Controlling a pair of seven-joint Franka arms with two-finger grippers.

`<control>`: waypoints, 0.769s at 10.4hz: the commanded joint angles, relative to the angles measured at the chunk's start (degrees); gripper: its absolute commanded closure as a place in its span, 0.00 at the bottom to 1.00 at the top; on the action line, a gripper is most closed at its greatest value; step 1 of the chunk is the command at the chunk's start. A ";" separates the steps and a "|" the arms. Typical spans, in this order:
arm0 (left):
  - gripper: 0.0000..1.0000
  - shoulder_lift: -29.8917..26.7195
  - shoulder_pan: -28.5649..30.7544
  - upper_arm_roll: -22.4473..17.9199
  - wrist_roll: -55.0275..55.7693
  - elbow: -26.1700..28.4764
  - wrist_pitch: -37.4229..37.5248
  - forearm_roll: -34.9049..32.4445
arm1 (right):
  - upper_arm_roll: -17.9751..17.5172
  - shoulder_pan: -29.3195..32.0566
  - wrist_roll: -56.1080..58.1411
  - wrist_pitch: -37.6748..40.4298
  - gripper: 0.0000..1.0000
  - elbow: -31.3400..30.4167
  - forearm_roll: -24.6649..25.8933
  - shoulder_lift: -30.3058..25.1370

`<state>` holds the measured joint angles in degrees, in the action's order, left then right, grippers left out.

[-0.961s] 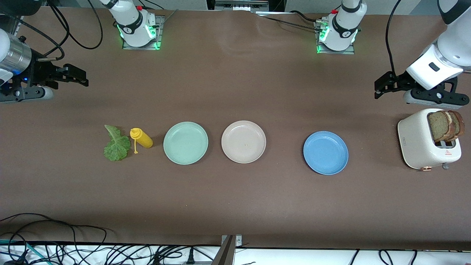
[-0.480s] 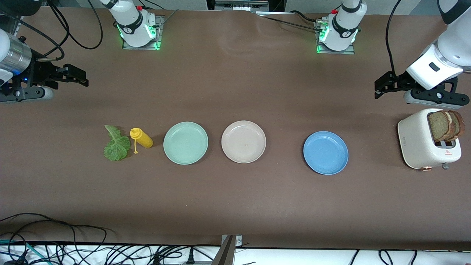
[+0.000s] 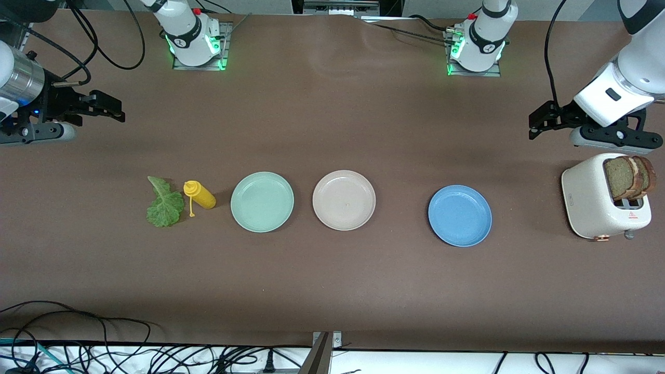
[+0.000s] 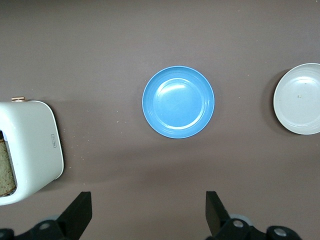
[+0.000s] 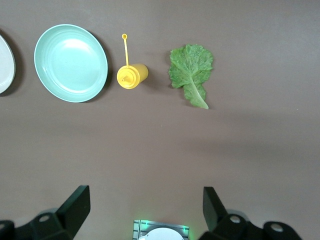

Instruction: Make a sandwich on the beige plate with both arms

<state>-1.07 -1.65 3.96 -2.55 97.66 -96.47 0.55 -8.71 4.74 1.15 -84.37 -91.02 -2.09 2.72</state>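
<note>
Along a row across the brown table [image 3: 332, 291] lie a lettuce leaf [image 3: 164, 205], yellow bottle [image 3: 199, 195], mint-green plate [image 3: 262, 202], the bare matte beige plate [image 3: 344, 200] mid-table, blue plate [image 3: 460, 215], and toaster [image 3: 597, 205] holding bread slices [image 3: 628, 178]. The right gripper [image 3: 111, 108] and left gripper [image 3: 537, 122] hang released over the table's ends.

A robotics lab is showing here — arm bases [image 3: 195, 39] are glowing green on a brown-covered worktop [image 3: 332, 291], cables [image 3: 130, 358] trailing along its edge.
</note>
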 commanded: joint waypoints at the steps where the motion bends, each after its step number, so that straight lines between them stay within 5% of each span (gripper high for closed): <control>1: 0.00 0.10 0.34 0.34 -0.88 -0.89 0.94 -1.16 | 0.10 0.26 1.13 0.87 0.00 0.93 -1.07 0.36; 8: 0.00 0.10 0.34 0.34 -0.88 -0.89 0.94 -1.16 | 0.36 0.53 0.70 0.26 0.00 0.84 -0.55 1.06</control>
<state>-1.07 -1.65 3.96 -2.55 97.66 -96.47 0.55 -8.42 4.90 1.15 -84.39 -91.02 -2.09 2.86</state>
